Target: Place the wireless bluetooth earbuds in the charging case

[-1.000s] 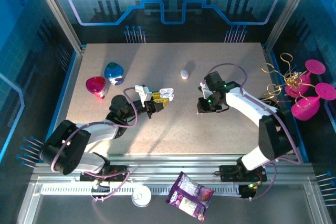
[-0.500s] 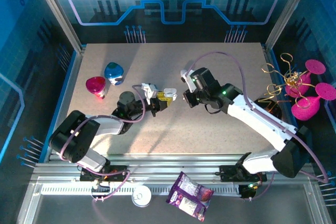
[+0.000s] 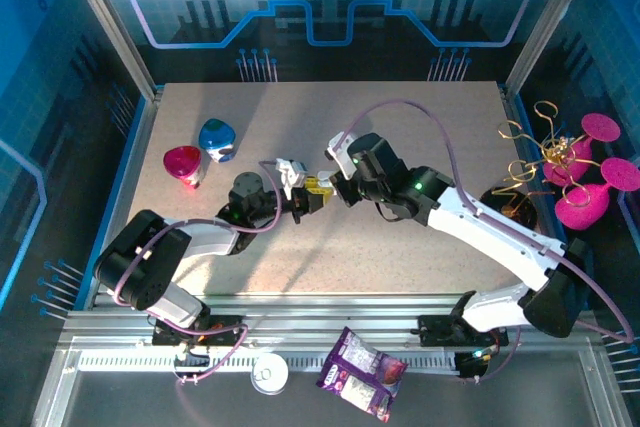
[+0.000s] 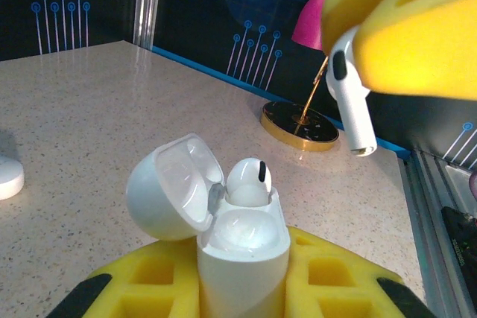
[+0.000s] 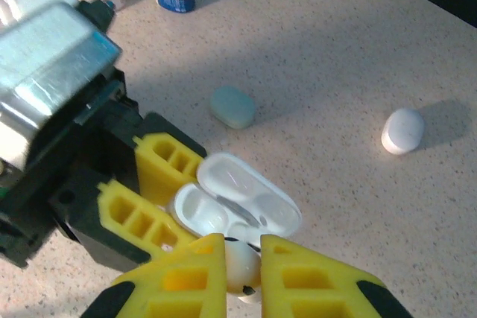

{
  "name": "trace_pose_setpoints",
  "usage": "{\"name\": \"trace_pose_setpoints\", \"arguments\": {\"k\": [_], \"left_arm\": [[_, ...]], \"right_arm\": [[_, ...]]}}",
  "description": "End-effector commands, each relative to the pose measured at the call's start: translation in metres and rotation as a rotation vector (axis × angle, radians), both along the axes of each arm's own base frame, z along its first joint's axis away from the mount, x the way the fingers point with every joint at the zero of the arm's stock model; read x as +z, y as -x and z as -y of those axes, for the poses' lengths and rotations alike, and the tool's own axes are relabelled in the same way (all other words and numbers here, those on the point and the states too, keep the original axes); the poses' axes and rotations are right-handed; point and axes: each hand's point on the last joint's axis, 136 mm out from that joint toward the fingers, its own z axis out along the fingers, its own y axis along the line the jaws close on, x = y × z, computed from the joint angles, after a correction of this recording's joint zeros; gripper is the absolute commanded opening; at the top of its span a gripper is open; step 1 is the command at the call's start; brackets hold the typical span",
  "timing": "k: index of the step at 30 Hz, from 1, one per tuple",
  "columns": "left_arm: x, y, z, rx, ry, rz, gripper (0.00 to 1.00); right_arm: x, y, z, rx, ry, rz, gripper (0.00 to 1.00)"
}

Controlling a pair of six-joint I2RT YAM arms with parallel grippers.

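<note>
Left gripper (image 3: 302, 198): yellow padded fingers clamped on an open, white, pebble-shaped plastic charging case (image 4: 223, 221), with one small white plastic earbud (image 4: 247, 180) seated inside. Right gripper (image 5: 242, 260) pinches a second white stemmed earbud (image 4: 352, 106) close above the case, stem down.

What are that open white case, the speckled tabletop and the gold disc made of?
Charging case: looks like glossy hard plastic, with soft highlights on its rounded lid.
Table: pale speckled surface, perhaps laminate or stone-effect, faintly shiny with reflections.
Gold disc: probably polished metal, given its bright sheen, though plated plastic is possible.
</note>
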Motion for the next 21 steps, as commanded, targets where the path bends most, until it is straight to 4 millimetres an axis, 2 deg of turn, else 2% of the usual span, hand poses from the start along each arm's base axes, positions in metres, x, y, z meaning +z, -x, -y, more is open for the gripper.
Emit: {"name": "trace_pose_setpoints", "arguments": {"k": [1, 7, 16, 21], "left_arm": [[0.011, -0.002, 0.005, -0.011, 0.003, 0.042, 0.17], [0.019, 0.0, 0.007, -0.022, 0.035, 0.036, 0.17], [0.023, 0.001, 0.006, -0.022, 0.035, 0.037, 0.17], [0.026, 0.0, 0.007, -0.022, 0.041, 0.04, 0.18]], "right_arm": [[0.011, -0.005, -0.015, 0.022, -0.02, 0.035, 0.13], [0.004, -0.01, -0.023, 0.033, -0.014, 0.023, 0.13], [-0.009, -0.012, -0.024, 0.029, 0.004, 0.001, 0.13], [-0.01, -0.011, -0.028, 0.042, -0.01, -0.006, 0.13]]}}
